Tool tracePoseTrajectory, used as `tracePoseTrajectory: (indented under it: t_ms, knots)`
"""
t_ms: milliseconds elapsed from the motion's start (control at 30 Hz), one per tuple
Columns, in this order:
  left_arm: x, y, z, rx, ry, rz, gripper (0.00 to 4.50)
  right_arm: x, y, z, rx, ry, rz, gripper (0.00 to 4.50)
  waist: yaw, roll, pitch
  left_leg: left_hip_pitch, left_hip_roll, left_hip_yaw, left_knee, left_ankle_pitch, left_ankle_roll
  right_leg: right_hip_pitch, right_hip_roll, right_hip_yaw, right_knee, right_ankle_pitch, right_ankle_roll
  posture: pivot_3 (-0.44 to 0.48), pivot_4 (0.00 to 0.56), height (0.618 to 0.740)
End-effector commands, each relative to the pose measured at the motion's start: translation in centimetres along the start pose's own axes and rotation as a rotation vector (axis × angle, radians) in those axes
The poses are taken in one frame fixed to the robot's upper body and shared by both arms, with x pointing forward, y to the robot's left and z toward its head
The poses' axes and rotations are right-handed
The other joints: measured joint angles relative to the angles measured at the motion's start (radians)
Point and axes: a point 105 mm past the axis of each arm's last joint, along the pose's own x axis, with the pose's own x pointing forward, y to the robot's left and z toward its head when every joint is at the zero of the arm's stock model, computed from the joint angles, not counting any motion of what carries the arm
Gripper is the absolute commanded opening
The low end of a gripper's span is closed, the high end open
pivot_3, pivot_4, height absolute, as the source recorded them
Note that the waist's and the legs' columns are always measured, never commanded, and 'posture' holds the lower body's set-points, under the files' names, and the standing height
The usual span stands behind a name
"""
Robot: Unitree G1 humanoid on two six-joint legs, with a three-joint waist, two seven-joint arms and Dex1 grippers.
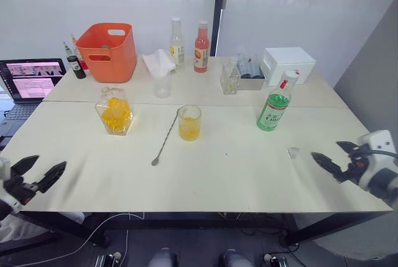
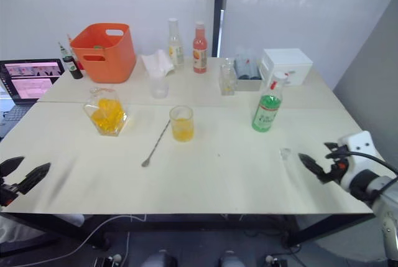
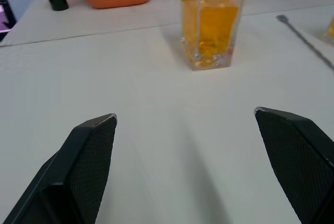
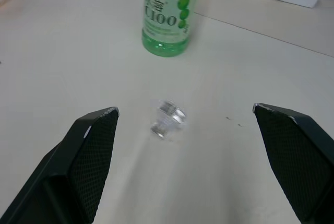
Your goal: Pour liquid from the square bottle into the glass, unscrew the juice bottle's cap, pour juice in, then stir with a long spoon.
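A: Left gripper?
B: Fingers spread, empty; square bottle stands ahead of them.

A: Right gripper?
B: Spread, empty; clear stopper lies between its fingers, juice bottle beyond.

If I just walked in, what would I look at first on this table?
Probably the big orange bucket at the back left of the table. Next, the square bottle of orange-yellow liquid and the glass in the middle with the same colour inside, then the green juice bottle to the right.
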Motion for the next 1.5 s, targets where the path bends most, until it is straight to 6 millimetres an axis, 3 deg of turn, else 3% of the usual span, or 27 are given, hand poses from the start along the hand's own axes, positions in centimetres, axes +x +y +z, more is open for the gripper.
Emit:
tracePoseTrajectory:
  t_ms: [33, 267, 500, 700, 900, 1033, 1300, 1500]
  knots:
    - [-1.0, 1.4, 1.0, 0.055, -0.031, 0.025, 4.47, -0.9, -1.3, 0.7, -0.058, -0.025, -0.053, 4.39, -0.002, 0.000, 0.000, 0.000, 0.000, 0.000, 0.000, 0.000, 0.000, 0.000, 0.000, 0.000, 0.000, 0.000, 0.000, 0.000, 0.150, 0.715]
    - [-0.8, 1.1, 0.6, 0.047, -0.034, 0.008, 4.47, -0.2, -0.7, 0.7, -0.066, -0.032, -0.040, 4.39, -0.008, 0.000, 0.000, 0.001, 0.004, 0.002, -0.002, 0.000, 0.000, -0.001, 0.000, 0.001, 0.000, 0.000, 0.000, 0.000, 0.150, 0.715]
    - [0.4, -1.3, 0.1, 0.017, -0.023, -0.079, 4.47, 0.7, 0.7, 1.1, -0.019, -0.066, -0.030, 4.39, -0.007, 0.000, 0.000, 0.001, 0.005, 0.003, -0.003, 0.000, 0.000, -0.001, 0.000, 0.002, 0.000, 0.000, 0.000, 0.000, 0.150, 0.715]
    - [3.0, -8.4, 1.8, -0.030, -0.076, -0.327, 4.47, 3.1, 2.8, 3.9, 0.100, -0.190, -0.070, 4.39, -0.009, 0.000, 0.000, 0.001, 0.005, 0.003, -0.003, 0.000, 0.000, -0.001, 0.000, 0.002, 0.000, 0.001, -0.001, 0.000, 0.150, 0.715]
    - [4.1, -14.1, 3.2, -0.056, -0.083, -0.545, 4.47, 5.4, 3.0, 6.4, 0.143, -0.258, -0.100, 4.39, -0.010, 0.001, -0.001, 0.001, 0.005, 0.003, -0.004, 0.000, 0.000, -0.002, 0.001, 0.003, 0.000, 0.001, -0.001, 0.000, 0.150, 0.715]
    - [5.0, -19.1, 5.3, -0.053, -0.120, -0.760, 4.47, 8.7, 3.4, 10.0, 0.130, -0.326, -0.029, 4.39, -0.012, 0.001, -0.001, 0.001, 0.003, 0.004, -0.005, 0.000, 0.000, -0.002, 0.001, 0.004, 0.000, 0.002, -0.001, 0.000, 0.150, 0.715]
    - [5.5, -22.6, 8.0, -0.068, -0.174, -0.934, 4.47, 13.0, 3.7, 13.3, 0.084, -0.360, 0.067, 4.39, -0.013, 0.001, -0.001, 0.000, 0.003, 0.004, -0.009, 0.000, 0.000, -0.003, 0.003, 0.004, -0.002, 0.003, -0.001, 0.000, 0.150, 0.715]
    - [5.2, -23.7, 8.9, -0.073, -0.186, -0.995, 4.47, 14.6, 3.4, 14.4, 0.074, -0.379, 0.109, 4.39, -0.014, 0.001, -0.001, 0.000, 0.002, 0.004, -0.009, 0.000, 0.000, -0.004, 0.003, 0.004, -0.003, 0.003, -0.001, 0.000, 0.150, 0.715]
